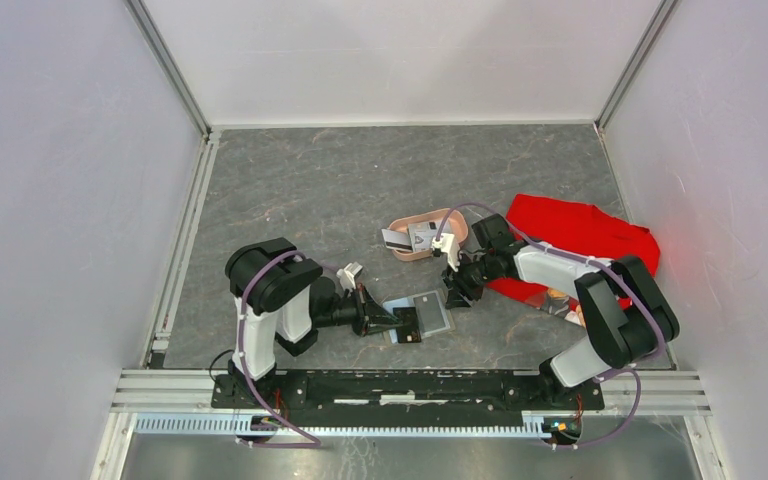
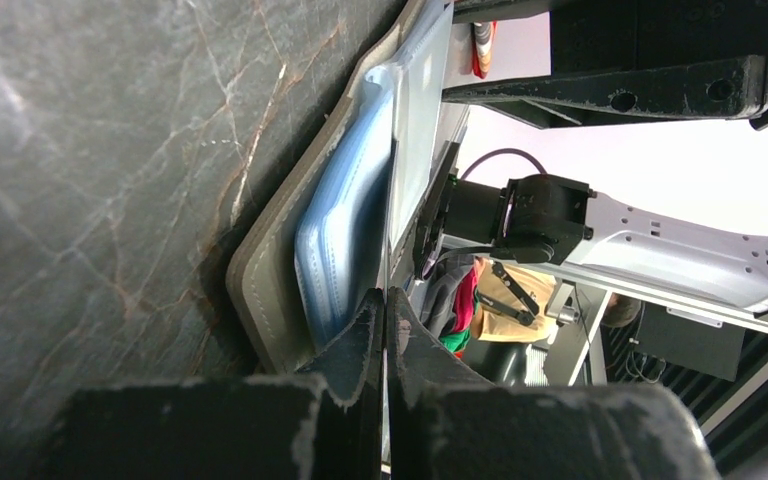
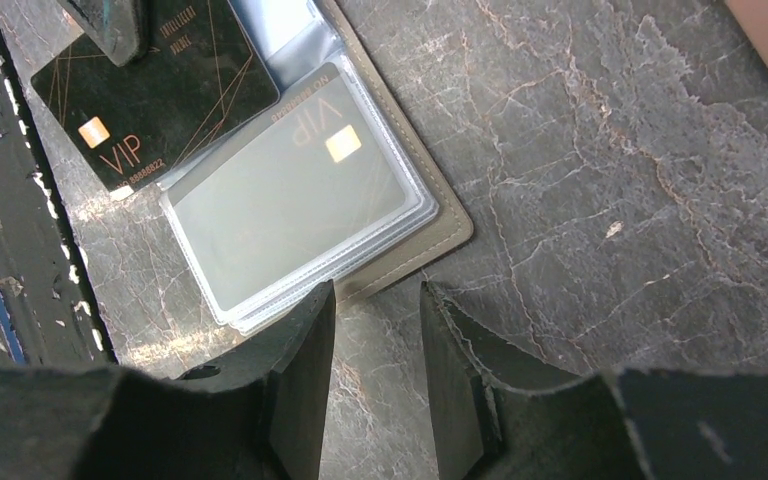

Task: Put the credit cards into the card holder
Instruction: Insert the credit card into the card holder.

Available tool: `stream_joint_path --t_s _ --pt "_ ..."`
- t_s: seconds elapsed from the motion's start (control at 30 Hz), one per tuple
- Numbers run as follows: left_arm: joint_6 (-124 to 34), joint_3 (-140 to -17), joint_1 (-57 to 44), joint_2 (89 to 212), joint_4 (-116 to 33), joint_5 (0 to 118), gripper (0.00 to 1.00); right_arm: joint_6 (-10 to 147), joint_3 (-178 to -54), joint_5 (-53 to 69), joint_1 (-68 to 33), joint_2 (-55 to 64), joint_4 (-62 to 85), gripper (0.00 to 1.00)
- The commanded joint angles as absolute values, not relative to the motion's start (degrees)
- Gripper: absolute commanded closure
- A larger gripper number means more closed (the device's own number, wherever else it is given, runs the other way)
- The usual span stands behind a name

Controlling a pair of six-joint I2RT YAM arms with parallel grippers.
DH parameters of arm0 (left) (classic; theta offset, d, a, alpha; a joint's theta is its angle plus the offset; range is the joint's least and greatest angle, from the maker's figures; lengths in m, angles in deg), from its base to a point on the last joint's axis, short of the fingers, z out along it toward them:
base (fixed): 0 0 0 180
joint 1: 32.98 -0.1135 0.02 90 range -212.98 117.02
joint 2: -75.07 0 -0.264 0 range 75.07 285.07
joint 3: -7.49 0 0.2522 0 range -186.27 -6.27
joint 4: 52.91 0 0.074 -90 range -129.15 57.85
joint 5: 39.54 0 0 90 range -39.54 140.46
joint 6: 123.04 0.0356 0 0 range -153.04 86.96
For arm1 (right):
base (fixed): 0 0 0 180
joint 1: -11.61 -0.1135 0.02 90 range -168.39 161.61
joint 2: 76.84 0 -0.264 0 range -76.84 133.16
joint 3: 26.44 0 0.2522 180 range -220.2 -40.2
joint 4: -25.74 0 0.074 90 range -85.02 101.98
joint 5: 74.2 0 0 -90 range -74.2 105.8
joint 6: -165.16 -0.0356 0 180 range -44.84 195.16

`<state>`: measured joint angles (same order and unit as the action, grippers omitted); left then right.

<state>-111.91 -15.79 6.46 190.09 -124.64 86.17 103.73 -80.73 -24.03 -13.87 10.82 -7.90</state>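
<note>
The black card (image 3: pixel 150 95) reads "VIP" in gold above tiny digits, and the grey card (image 3: pixel 290 195) in the holder (image 3: pixel 440 235) also reads "VIP".

Card holder (image 1: pixel 430 312) on table (image 1: pixel 360 180), card (image 3: pixel 290 190) in its pocket, tray (image 1: pixel 425 214) behind it, cloth (image 1: pixel 585 232) at right

Boxed in on three sides by plain white walls (image 1: pixel 400 60), joined at the back corners by aluminium posts (image 1: pixel 168 62). Floored with a dark grey, white-veined tabletop (image 1: pixel 360 180), edged at the near side by aluminium rails (image 1: pixel 160 385). Lit softly and evenly; faint red tint on the right wall (image 1: pixel 705 215).
</note>
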Motion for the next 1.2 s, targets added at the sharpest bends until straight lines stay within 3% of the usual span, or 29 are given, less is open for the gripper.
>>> stream_joint_path --t_s 0.0,1.17 --pt "-113.60 -16.18 6.13 190.80 -130.80 87.83 0.98 104.42 -82.65 -23.31 -14.31 11.53 -7.93 0.57" --pt "-110.47 -17.22 5.40 188.50 -125.25 89.17 0.98 104.60 -83.18 -21.90 -15.00 12.14 -8.46 0.57"
